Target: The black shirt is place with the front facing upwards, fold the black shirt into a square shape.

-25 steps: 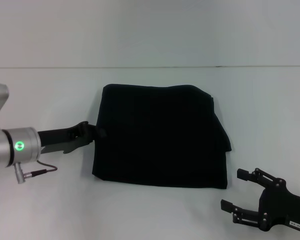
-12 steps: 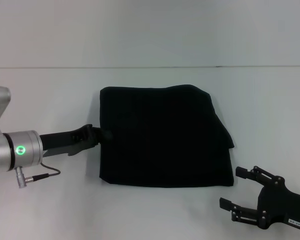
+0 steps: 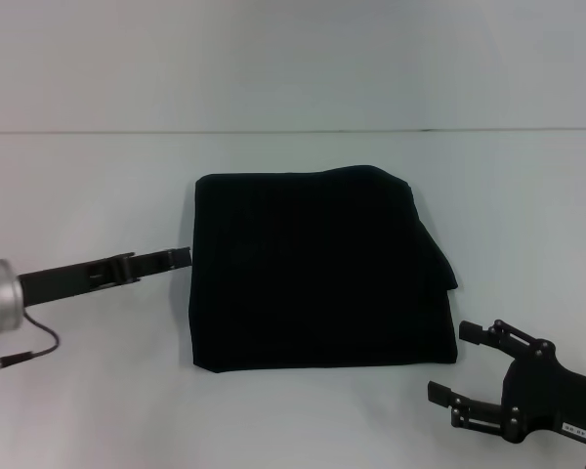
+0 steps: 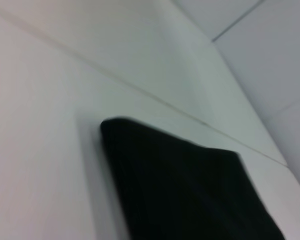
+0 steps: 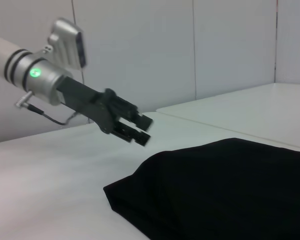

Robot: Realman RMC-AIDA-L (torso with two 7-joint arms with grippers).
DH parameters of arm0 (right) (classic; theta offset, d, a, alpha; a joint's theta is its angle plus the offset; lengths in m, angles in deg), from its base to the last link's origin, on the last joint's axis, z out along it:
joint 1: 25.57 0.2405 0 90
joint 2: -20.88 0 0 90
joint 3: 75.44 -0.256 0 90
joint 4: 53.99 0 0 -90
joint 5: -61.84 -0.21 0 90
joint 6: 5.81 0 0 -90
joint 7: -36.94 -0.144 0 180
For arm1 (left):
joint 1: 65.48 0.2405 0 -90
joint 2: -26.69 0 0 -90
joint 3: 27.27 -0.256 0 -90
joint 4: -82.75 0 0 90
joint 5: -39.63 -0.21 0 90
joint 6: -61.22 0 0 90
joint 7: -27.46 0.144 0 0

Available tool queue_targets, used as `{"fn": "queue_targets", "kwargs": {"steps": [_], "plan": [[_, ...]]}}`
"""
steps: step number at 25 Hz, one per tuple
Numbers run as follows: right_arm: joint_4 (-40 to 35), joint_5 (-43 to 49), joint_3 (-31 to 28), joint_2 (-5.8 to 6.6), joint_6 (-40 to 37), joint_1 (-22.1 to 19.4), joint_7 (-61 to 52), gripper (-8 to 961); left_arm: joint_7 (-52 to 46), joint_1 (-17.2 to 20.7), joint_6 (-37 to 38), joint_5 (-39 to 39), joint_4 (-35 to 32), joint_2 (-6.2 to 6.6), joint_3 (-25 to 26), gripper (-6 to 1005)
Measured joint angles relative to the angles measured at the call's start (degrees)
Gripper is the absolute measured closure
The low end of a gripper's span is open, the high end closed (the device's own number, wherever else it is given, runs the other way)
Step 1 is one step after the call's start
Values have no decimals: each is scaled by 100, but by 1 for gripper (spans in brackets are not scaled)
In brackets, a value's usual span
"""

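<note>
The black shirt (image 3: 317, 269) lies folded into a rough square in the middle of the white table, plain black side up, with no lettering showing. It also fills the lower part of the left wrist view (image 4: 190, 195) and the right wrist view (image 5: 230, 190). My left gripper (image 3: 183, 257) hovers just off the shirt's left edge, apart from the cloth. In the right wrist view the left gripper (image 5: 141, 130) shows its fingers a little apart with nothing between them. My right gripper (image 3: 449, 363) stands open off the shirt's near right corner, holding nothing.
The white table (image 3: 293, 420) runs back to a seam (image 3: 293, 131) with more white tabletop beyond it before the pale wall. A cable (image 3: 34, 347) hangs from the left wrist.
The left gripper nudged the shirt's left edge to the right, then drew back left and came off the cloth. The right gripper has barely moved.
</note>
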Motion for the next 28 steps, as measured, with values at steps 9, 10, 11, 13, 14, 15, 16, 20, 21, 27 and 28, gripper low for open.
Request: {"fn": "queue_targets", "kwargs": {"steps": [9,10,11,13,14,15,16,20,21,27,28], "plan": [[1,0,-129,-9,-6,62,33,12,3932,773,2248,93,-1004,-297,462,238],[0,1,-131,-8,8,63,34,12,4232,892,2249,77,-1109,-354,453,199],[1,3,-130,-9,22,66,37,12,4462,990,2244,62,-1181,-394,444,160],[2,4,-132,-8,72,70,38,12,4827,1208,2227,-20,-1279,-438,432,110],[5,4,-131,-9,97,70,38,12,4929,1283,2232,-66,-1296,-447,426,99],[8,4,-131,-8,120,70,38,11,5006,1351,2244,-125,-1299,-449,423,89],[15,5,-131,-8,145,70,38,11,5084,1439,2261,-190,-1301,-457,426,78],[47,24,-127,-8,289,67,38,11,5305,1666,2278,-244,-1253,-480,527,67],[49,25,-121,-8,319,63,38,11,5378,1702,2277,-243,-1204,-483,588,67],[55,32,-114,-11,380,60,37,12,5418,1681,2292,-259,-1086,-492,686,67],[55,34,-118,-14,382,62,37,12,5417,1674,2296,-260,-1086,-492,688,67]]}}
